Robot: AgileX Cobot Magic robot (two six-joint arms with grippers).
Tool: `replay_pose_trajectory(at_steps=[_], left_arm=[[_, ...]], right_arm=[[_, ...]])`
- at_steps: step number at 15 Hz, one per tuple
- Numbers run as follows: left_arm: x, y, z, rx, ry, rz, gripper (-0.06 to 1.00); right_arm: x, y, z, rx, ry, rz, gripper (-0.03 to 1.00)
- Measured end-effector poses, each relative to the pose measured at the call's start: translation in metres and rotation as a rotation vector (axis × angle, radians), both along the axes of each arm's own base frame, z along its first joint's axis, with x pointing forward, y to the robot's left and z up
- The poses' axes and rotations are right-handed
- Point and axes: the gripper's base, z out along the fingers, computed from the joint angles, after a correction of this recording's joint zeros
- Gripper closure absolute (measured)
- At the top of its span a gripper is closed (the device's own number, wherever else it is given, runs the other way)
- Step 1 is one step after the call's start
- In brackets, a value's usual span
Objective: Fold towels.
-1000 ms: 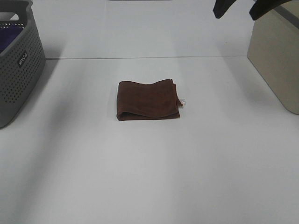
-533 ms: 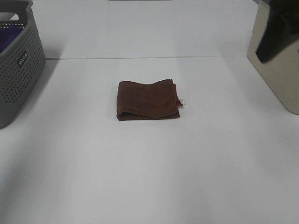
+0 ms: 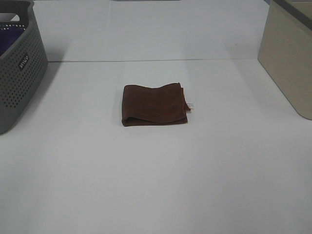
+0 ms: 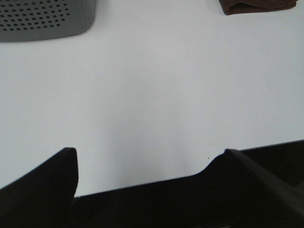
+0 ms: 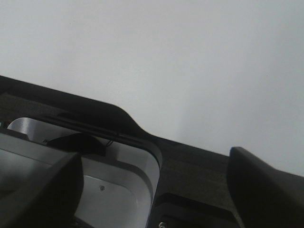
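The dark reddish-brown towel [image 3: 154,105] lies folded into a small rectangle in the middle of the white table, with its white tag [image 3: 190,106] at the right edge. Neither gripper shows in the exterior view. In the left wrist view my left gripper [image 4: 149,159] is open and empty, high by the table's near edge, and a corner of the towel [image 4: 256,4] shows far from it. In the right wrist view my right gripper [image 5: 154,156] is open and empty, over the table's dark edge, with no towel in sight.
A grey perforated basket [image 3: 19,68] with something purple [image 3: 9,36] inside stands at the far left; it also shows in the left wrist view [image 4: 42,19]. A beige box [image 3: 287,58] stands at the far right. A metal base part [image 5: 118,190] lies under the right gripper.
The dark right arm, seen at the top right of the exterior view a second ago, has dropped past the beige box and left that view. The towel has not moved.
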Motion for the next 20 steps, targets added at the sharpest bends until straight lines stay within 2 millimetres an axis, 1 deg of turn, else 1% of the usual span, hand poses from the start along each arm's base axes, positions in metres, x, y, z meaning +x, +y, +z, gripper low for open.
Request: replay_pose_trajectory(at_steps=[2,4,5,6,10,14,20], left_arm=[[-0.013,0.002,-0.006,0.028,-0.082,-0.047,0.17],[-0.015,0.000,-0.012,0.028,-0.109,-0.078,0.17],[-0.011,-0.003,-0.021,0.010,-0.110,-0.100,0.17],[-0.009,-0.004,-0.021,0.010,-0.134,-0.108,0.17],[-0.004,-0.006,-0.024,0.020,-0.172,-0.127,0.17],[-0.003,-0.006,-0.025,0.024,-0.175,-0.131,0.17],[-0.003,-0.006,-0.025,0.024,-0.175,-0.131,0.17]], right_arm=[[-0.020,-0.008,-0.006,-0.021,-0.097,-0.002,0.19],[-0.032,-0.013,-0.006,-0.040,-0.180,-0.004,0.19],[-0.046,-0.017,-0.002,-0.026,-0.292,-0.010,0.19],[-0.051,-0.018,0.000,-0.019,-0.330,-0.012,0.19],[-0.060,-0.020,0.002,0.004,-0.396,-0.015,0.19],[-0.059,-0.017,-0.001,0.015,-0.398,0.017,0.19],[-0.059,-0.017,-0.001,0.018,-0.396,0.018,0.19]])
